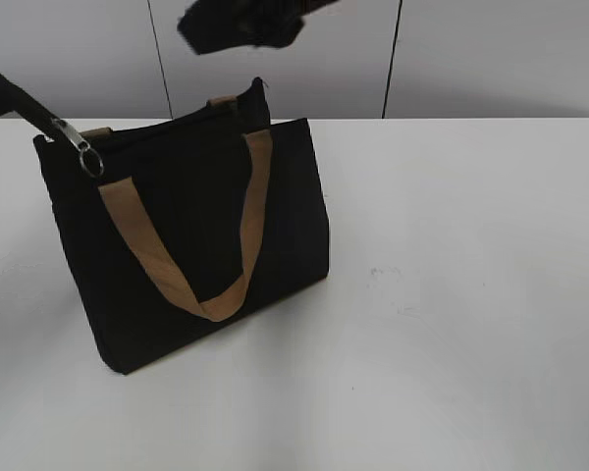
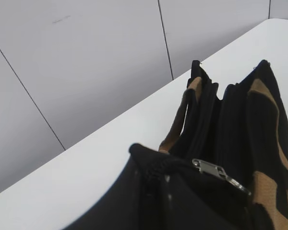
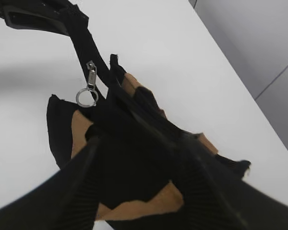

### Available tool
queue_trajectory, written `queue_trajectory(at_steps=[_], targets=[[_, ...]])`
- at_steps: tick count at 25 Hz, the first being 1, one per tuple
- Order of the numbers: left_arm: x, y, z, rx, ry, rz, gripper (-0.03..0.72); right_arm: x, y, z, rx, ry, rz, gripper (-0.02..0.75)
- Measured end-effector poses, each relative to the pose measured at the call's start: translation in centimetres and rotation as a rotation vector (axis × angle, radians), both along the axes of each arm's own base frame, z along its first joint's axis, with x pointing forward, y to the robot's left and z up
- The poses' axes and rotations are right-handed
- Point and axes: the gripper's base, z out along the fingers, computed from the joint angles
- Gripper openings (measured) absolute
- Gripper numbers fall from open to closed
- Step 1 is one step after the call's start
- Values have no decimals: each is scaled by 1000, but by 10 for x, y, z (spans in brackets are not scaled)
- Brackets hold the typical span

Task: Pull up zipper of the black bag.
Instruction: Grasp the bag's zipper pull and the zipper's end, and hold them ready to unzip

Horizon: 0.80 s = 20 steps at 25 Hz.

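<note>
While the left gripper (image 1: 41,120) pinches the zipper (image 1: 81,150) tail, right jaws are in the air above the black bag (image 1: 191,245).

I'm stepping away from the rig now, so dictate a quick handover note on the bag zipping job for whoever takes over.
Left pincer: at the bag's left top corner, shut on a black tail of fabric at the zip's end.
Right pincer: above the bag's far end; fingers are in the air, clear of the top edge, grip state unclear.
Black bag: upright on the white table, tan handles hanging down.
Zipper pull with ring: sits at the left-pincer end.
Done or left: whether the zipper is closed cannot be read; check it in the wrist views before releasing.
</note>
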Motion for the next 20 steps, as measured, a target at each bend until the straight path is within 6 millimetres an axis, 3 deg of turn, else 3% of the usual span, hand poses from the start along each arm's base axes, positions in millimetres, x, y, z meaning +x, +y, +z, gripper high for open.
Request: queue_trajectory(at_steps=[10, 16, 20], targets=[[0, 0, 0, 0, 0, 0, 27, -6, 84, -60, -14, -26, 50, 391], [0, 0, 0, 0, 0, 0, 27, -1, 100, -90, -46, -2, 46, 391], [0, 0, 0, 0, 0, 0, 26, 3, 104, -100, -38, -1, 19, 391]])
